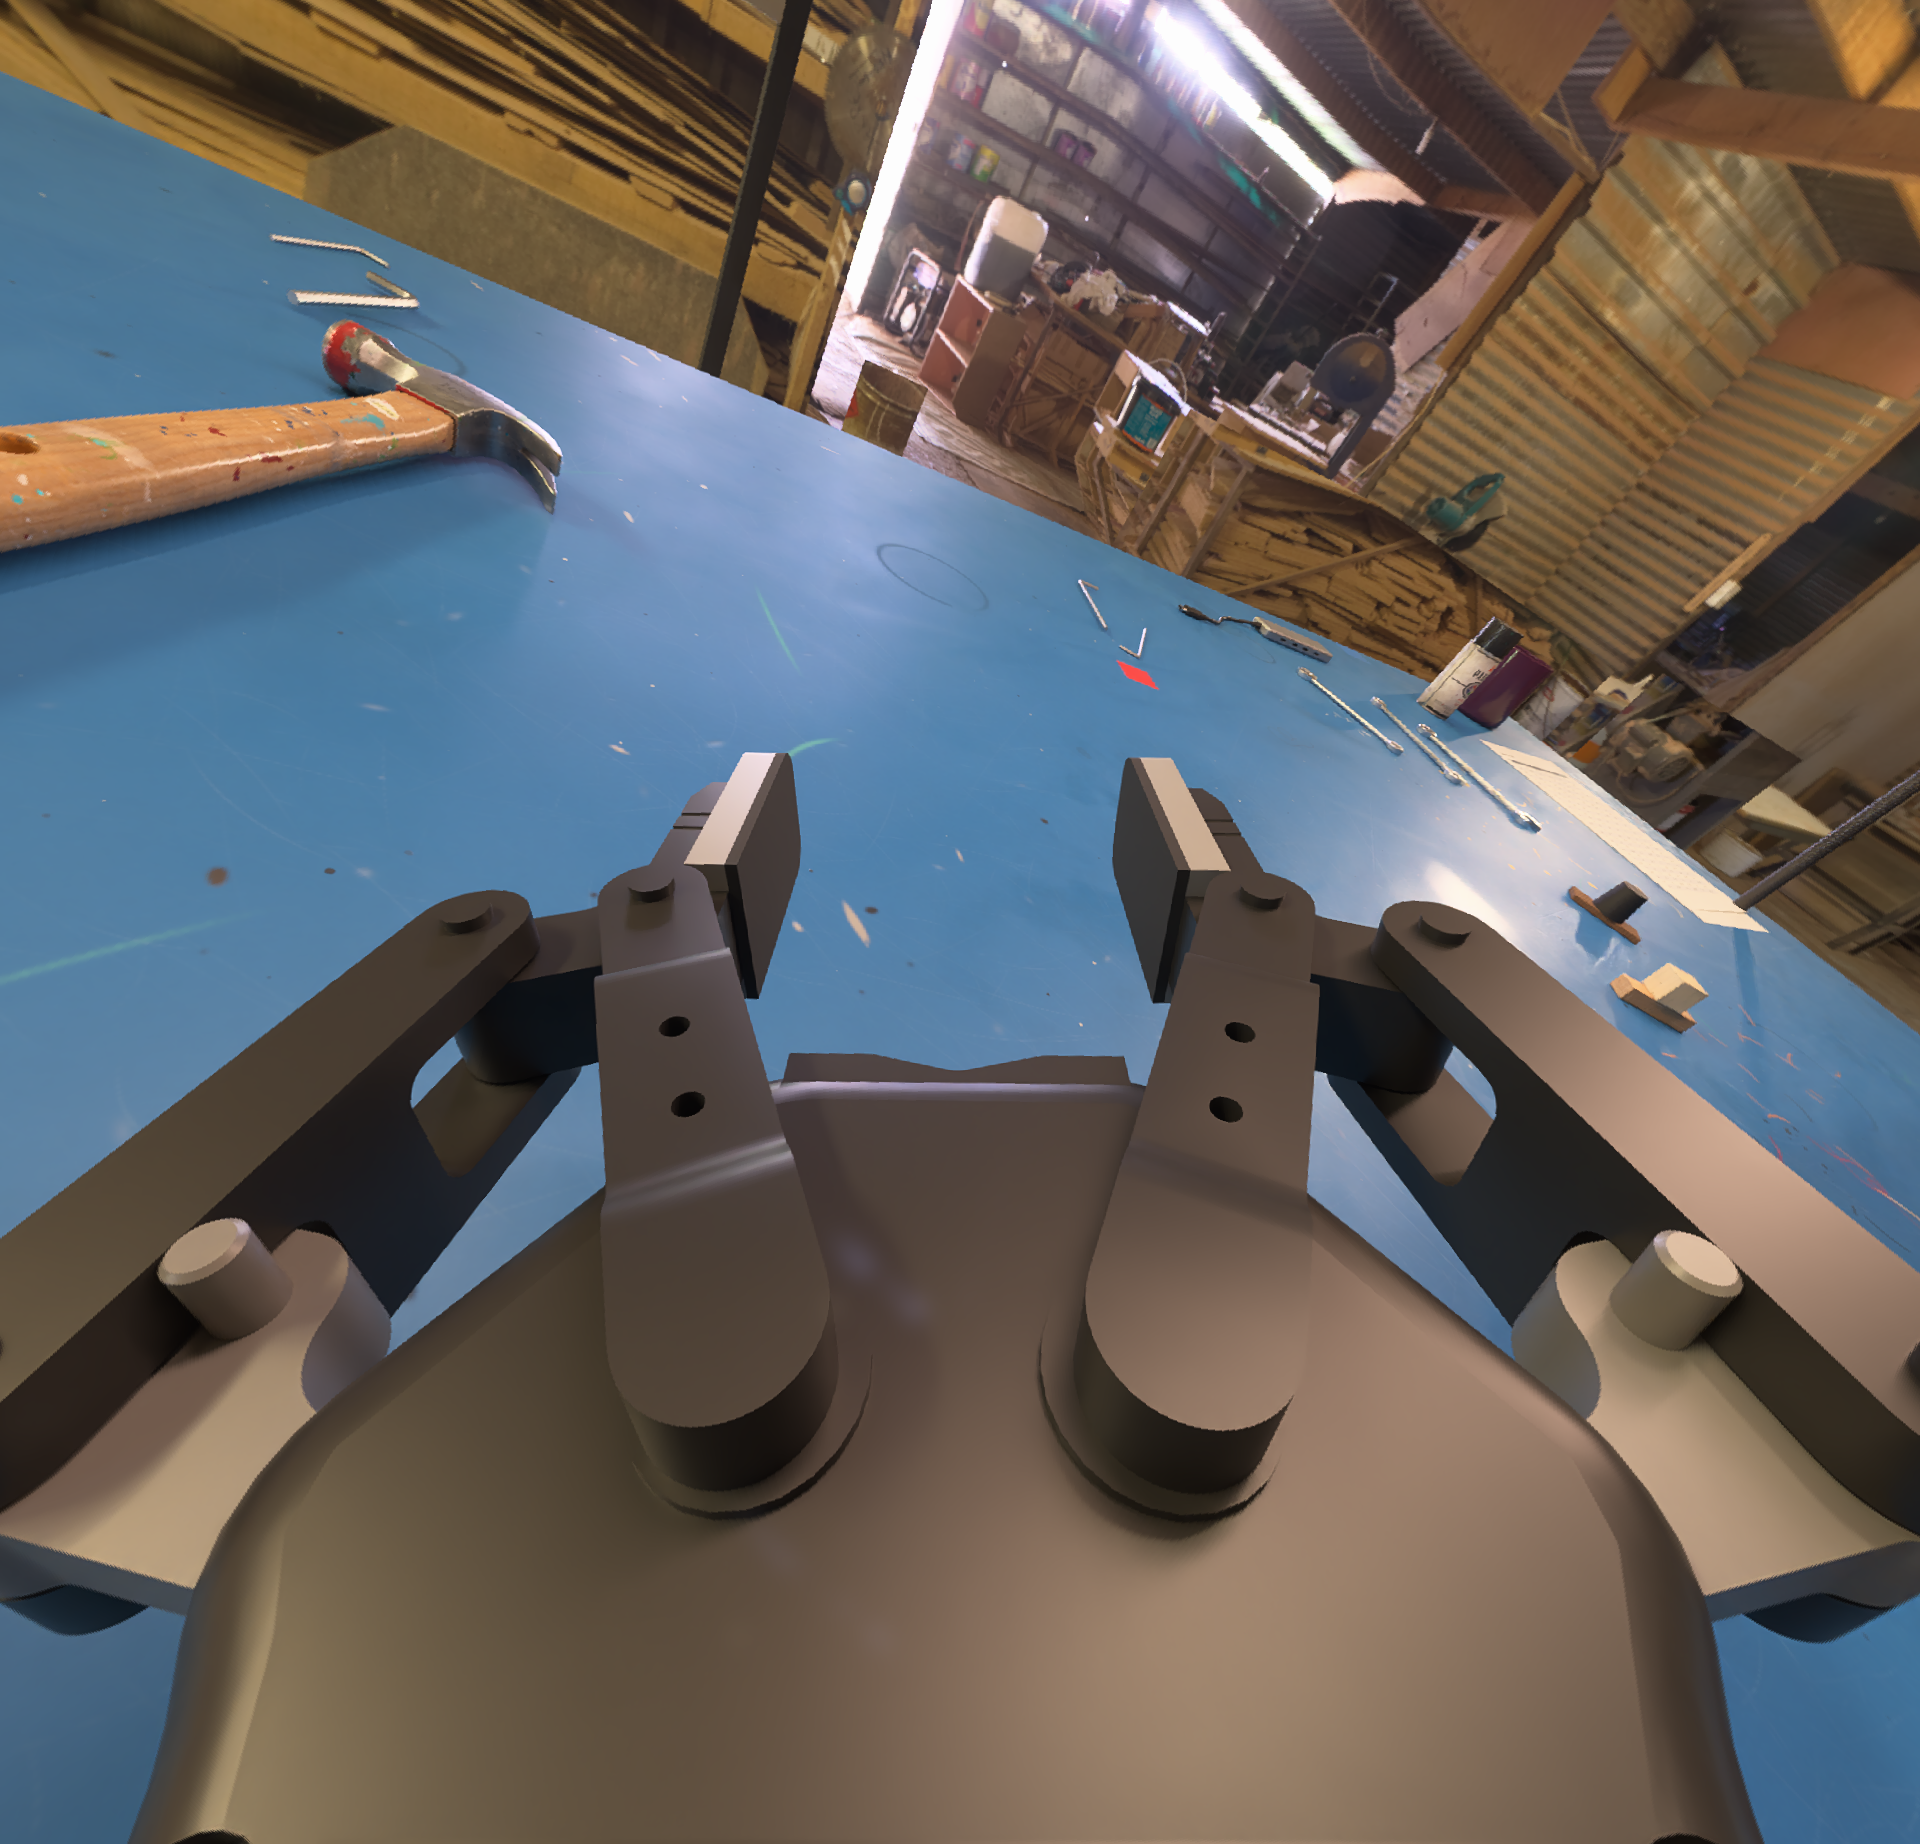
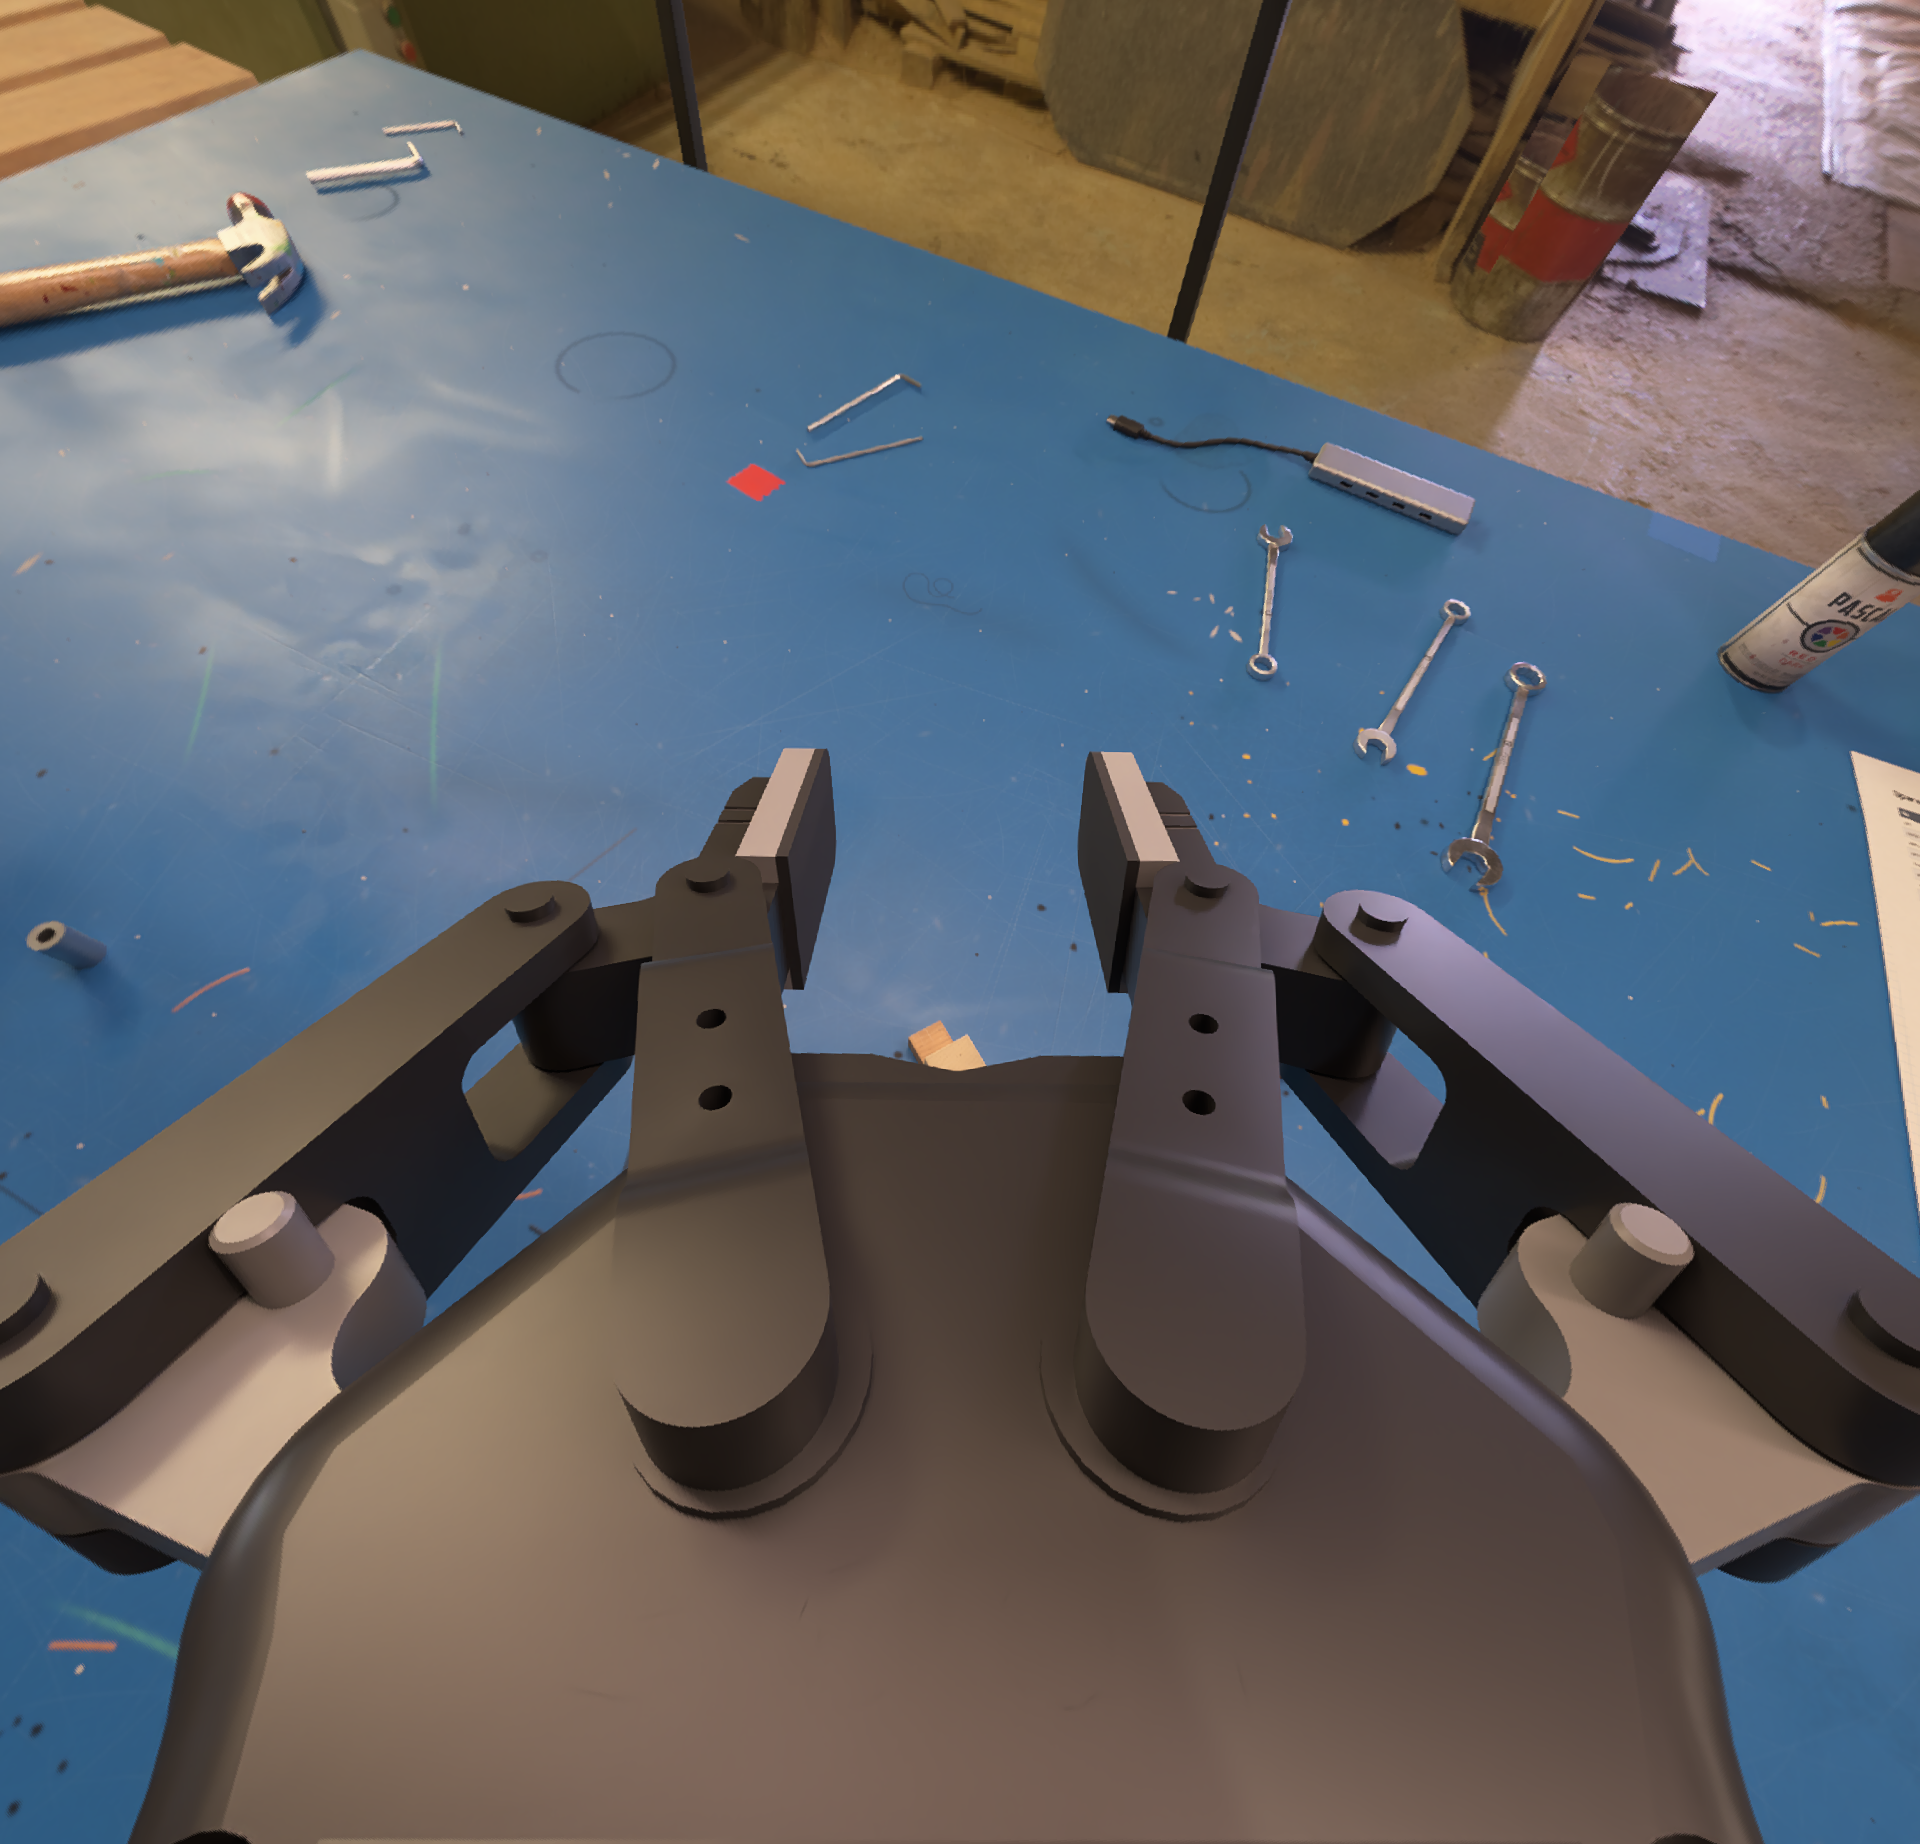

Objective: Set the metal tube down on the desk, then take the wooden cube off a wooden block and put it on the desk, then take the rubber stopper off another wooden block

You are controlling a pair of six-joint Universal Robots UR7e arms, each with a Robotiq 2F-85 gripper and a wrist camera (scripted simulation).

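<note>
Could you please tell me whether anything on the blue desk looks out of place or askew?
The metal tube stands upright, alone. Nothing is damaged or spilled; both claws are open and empty.

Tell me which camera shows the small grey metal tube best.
The right wrist view: the small grey metal tube stands upright on the blue desk, open end visible. The left wrist view doesn't show it.

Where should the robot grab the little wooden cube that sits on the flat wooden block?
Probably from above, with the jaws closing on two opposite side faces of the wooden cube. It stands proud of the thin wooden block, so its flat, parallel sides are free, and its underside rests on the block. Gripping high keeps the fingers off the block. Both the left gripper and the right gripper are open and empty.
</note>
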